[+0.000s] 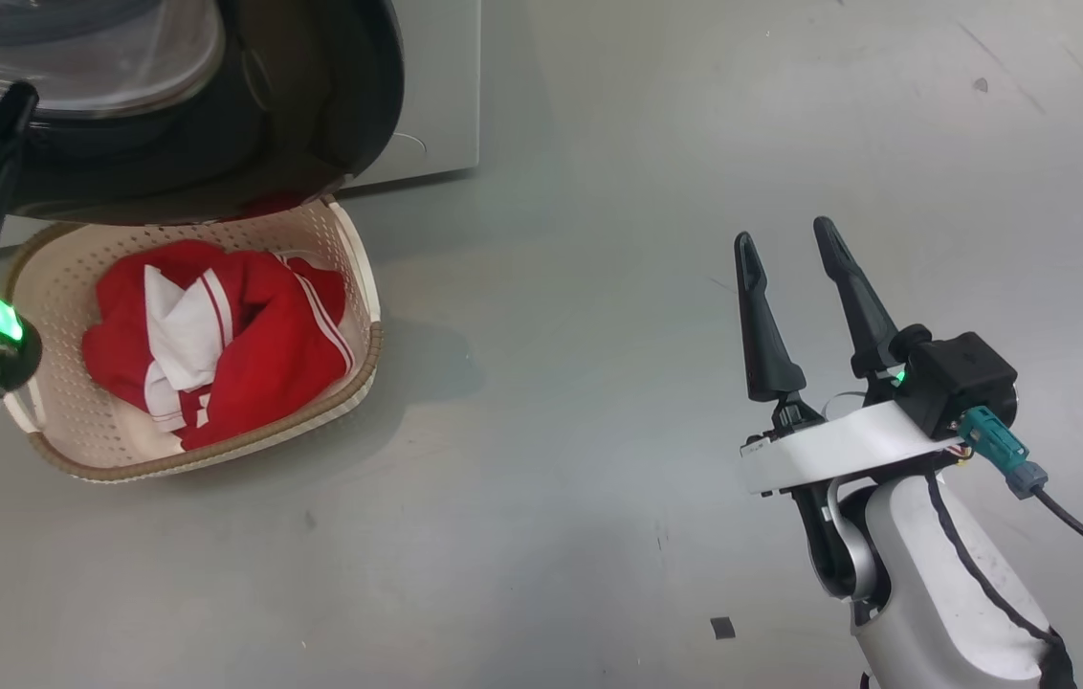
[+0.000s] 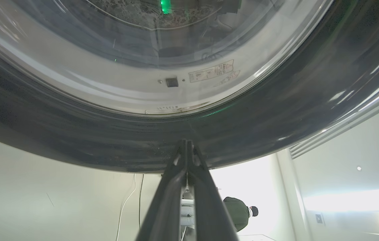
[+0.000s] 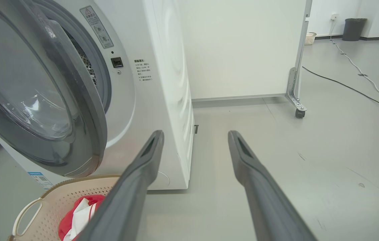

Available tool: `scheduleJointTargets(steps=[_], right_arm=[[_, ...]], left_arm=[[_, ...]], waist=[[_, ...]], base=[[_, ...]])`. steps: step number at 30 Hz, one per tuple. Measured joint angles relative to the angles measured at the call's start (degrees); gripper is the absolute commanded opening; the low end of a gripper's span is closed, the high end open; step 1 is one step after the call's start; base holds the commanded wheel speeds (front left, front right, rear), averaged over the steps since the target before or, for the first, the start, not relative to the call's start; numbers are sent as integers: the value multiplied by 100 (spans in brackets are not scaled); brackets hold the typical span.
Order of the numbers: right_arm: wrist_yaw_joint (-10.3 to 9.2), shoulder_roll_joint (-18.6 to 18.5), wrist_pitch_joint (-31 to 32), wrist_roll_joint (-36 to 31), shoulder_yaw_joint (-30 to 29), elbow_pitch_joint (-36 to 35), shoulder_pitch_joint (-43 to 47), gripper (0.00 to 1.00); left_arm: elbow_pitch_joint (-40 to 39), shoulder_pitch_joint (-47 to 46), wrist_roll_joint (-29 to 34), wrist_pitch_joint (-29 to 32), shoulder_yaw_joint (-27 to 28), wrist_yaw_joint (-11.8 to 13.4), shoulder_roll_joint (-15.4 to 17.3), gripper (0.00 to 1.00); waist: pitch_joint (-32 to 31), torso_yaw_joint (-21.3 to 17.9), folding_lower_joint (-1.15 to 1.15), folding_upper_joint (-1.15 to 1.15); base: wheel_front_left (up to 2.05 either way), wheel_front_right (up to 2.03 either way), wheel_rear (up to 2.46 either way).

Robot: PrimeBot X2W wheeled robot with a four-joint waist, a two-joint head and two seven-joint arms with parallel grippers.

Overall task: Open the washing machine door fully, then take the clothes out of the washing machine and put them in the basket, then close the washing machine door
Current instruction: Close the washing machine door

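I found the left gripper (image 2: 186, 144) pressed together, tips at the washing machine door (image 2: 243, 127) rim. My right gripper (image 1: 784, 234) stood apart above scuffed grey floor (image 1: 551, 478), with the basket (image 1: 364, 287) of clothes (image 1: 245, 335) well to its left.

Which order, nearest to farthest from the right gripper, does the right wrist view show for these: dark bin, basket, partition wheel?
1. basket: low left, just ahead.
2. partition wheel: right of centre, across the floor.
3. dark bin: top right, by the far wall.

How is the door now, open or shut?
Open: the door stands swung out from the machine, and the drum shows behind it.
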Motion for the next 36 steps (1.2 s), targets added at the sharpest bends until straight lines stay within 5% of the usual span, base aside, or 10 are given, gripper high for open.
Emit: scheduleJointTargets(steps=[4, 5, 9, 10, 11, 26, 36], right_arm=[[5, 1, 1, -33, -15, 92, 140, 100], [7, 3, 0, -44, -62, 126, 191, 100], [18, 0, 0, -80, -165, 166, 321, 100], [53, 1, 0, -97, -170, 185, 354, 100], [53, 1, 0, -97, -170, 185, 354, 100], [170, 4, 0, -245, -345, 357, 873, 100], [226, 12, 0, -303, -475, 401, 1124, 100]], left_arm=[[-9, 453, 11, -156, 142, -27, -142, 0], [-46, 672, -11, -157, 204, -29, -250, 21], [-189, 1055, -2, -227, 220, -30, -471, 53], [-267, 1154, -2, -258, 256, -30, -517, 93], [-267, 1154, -2, -258, 256, -30, -517, 100], [-1084, 2679, 368, -683, 492, -30, -1169, 100], [-1590, 3471, 641, -1015, 515, -30, -1252, 100]], waist=[[-201, 121, 0, 0], [-306, 180, 0, 0], [-506, 306, 0, 0], [-557, 339, 0, 0], [-557, 339, 0, 0], [-1197, 762, 0, 0], [-1530, 983, 0, 0]], base=[[0, 0, 0], [0, 0, 0], [0, 0, 0], [0, 0, 0], [0, 0, 0], [0, 0, 0], [0, 0, 0]])
